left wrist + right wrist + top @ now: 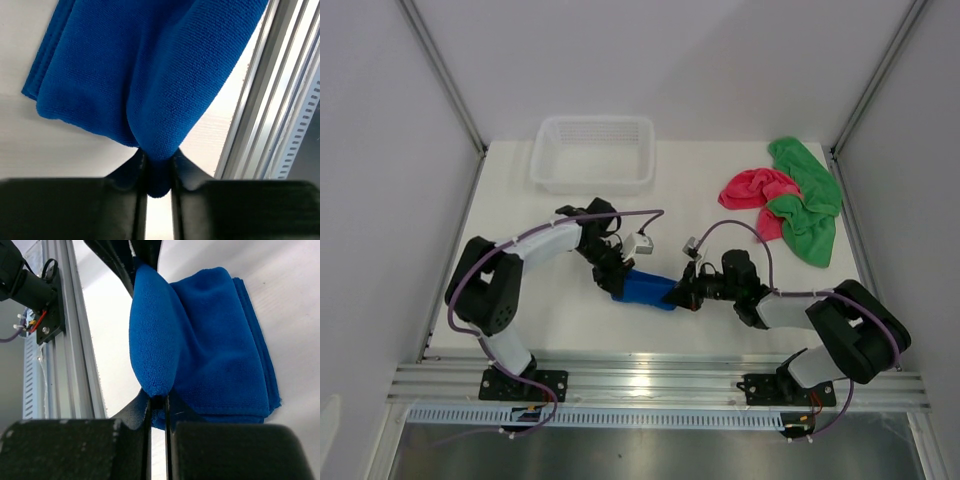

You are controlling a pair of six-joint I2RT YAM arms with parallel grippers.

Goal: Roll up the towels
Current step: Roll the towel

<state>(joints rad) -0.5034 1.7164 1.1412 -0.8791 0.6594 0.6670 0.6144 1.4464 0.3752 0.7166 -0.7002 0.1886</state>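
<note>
Jaws of the left gripper [159,167] and right gripper [159,399] each pinch the blue towel [645,289], low in the middle of the top view, seemingly only partly rolled. The green towel [812,205] and pink-red towel [752,186] lie bunched upper right, not rolled.

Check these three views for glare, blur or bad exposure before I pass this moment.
Top external: light is soft and even and the view is sharp throughout, with one glare patch on the aluminium rail. Left wrist: the blue towel weave is crisp, while the left gripper's fingers are underexposed and soft. Right wrist: the towel is sharp, the right gripper's fingers are near-black, and the table is very bright.
</note>
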